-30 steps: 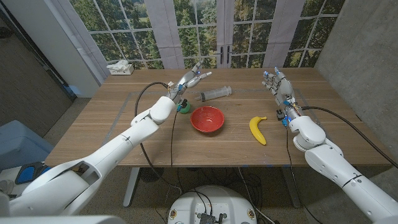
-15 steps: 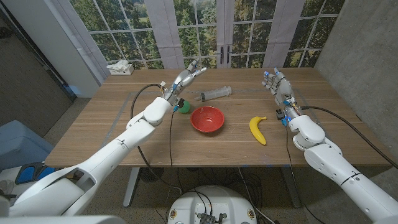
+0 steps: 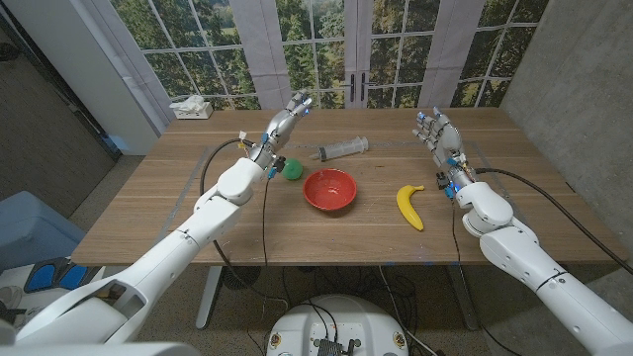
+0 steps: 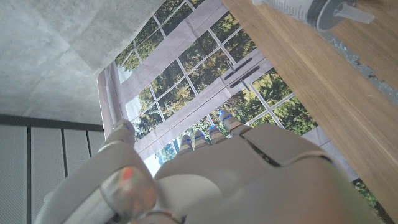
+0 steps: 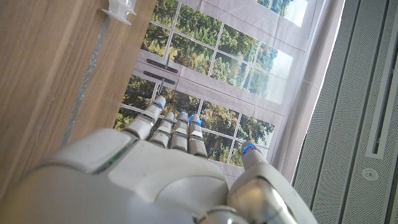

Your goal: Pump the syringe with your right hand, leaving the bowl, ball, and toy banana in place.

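Hovering right hand (image 3: 438, 133) beside syringe (image 3: 342, 149)

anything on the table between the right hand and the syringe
No, in the head view only bare wood separates the right hand from the clear plastic syringe.

The windows (image 3: 326, 44) behind are only printed on a hanging cloth; the table (image 3: 178, 213) is softly lit, shadows faint. Head view sharp, edges bowed. Near hand backs are blurred in wrist views.
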